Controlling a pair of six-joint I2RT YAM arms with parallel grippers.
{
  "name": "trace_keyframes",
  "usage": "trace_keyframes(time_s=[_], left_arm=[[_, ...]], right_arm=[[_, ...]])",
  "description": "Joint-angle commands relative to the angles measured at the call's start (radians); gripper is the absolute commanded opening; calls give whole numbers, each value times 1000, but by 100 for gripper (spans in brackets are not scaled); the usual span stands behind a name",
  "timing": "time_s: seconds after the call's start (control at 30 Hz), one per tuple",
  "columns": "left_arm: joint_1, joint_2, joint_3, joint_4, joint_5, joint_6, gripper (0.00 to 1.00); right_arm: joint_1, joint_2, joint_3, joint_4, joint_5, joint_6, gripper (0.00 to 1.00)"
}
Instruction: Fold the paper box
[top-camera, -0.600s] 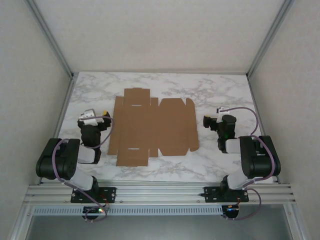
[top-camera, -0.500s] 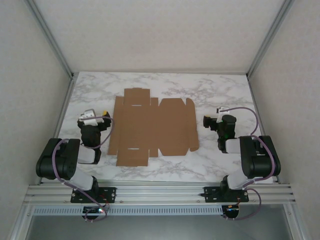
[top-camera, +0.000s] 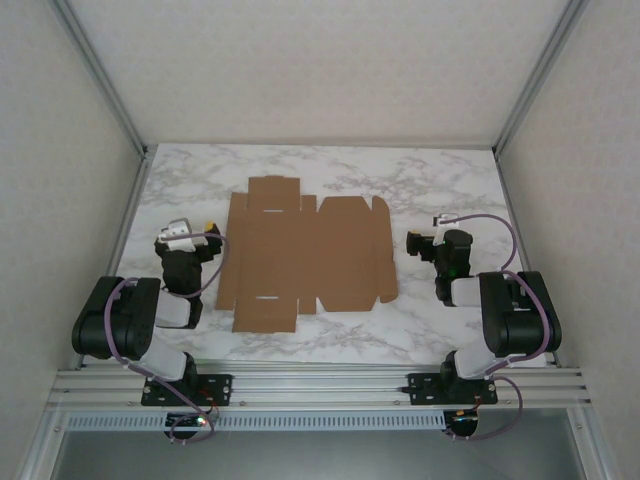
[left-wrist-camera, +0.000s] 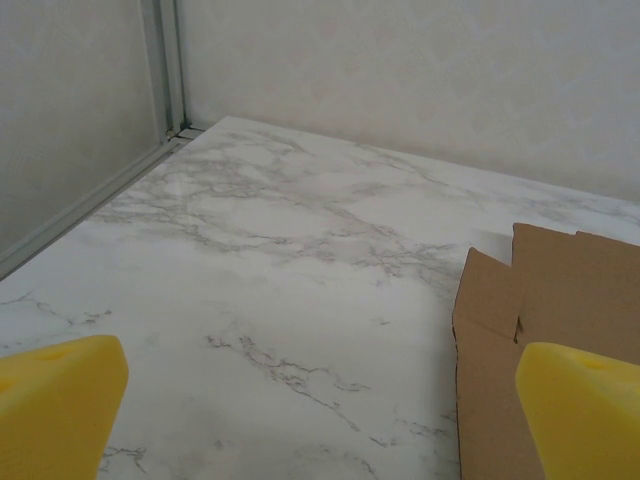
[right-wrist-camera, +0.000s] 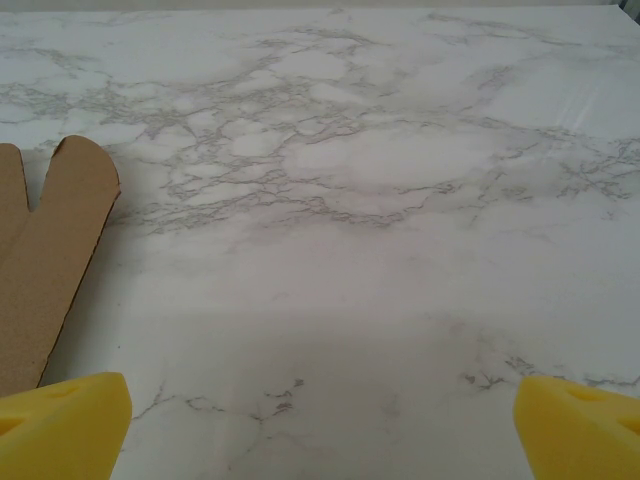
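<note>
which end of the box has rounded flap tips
The end of the paper box nearest the right gripper; flaps at the other end are straight-cut.

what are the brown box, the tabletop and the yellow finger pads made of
Paper box: thin cardboard, matte brown, unprinted, with cut edges and slots. Table: white with grey veining and a slight sheen; marble look, perhaps laminate rather than stone. Yellow pads: matte, rounded edges; likely foam or rubber.
</note>
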Motion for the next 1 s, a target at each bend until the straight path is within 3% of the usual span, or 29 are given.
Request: trace_keyframes(time_s=[0.0, 0.2, 0.3, 0.43, 0.5, 0.57, 0.67, 0.73, 0.77, 0.83, 0.87, 0.97], left_arm=[[0, -3, -4, 30, -11, 5, 99], [1, -8, -10, 39, -18, 4, 99], [-19, -143, 9, -103, -63, 13, 99], [-139, -413, 50, -184, -94, 93, 99], [-194, -543, 156, -391, 46, 75, 99], [-261, -620, 301, -595, 106, -7, 99], [-341, -643, 531, -963, 48, -226, 99], [-346, -618, 707, -1295, -52, -414, 99], [-342, -595, 797, -1466, -121, -479, 99], [-332, -563, 855, -1643, -247, -625, 100], [-308, -565, 830, -1643, -175, -651, 100], [-287, -581, 731, -1608, 43, -752, 100]], right_arm=[[2, -5, 5, 13, -14, 2, 99], [0, -6, 6, 18, -14, 3, 99], [4, -133, 151, -290, -62, -22, 99], [164, -370, 238, -444, -2, -85, 99], [261, -440, 318, -536, 30, -61, 99], [395, -486, 438, -651, 94, -47, 99], [544, -504, 631, -865, 259, 45, 99], [545, -482, 802, -1174, 316, 325, 99], [535, -466, 879, -1315, 293, 379, 99], [507, -452, 880, -1324, 172, 377, 99], [482, -443, 848, -1284, 91, 379, 99], [467, -345, 911, -1396, 90, 422, 99]])
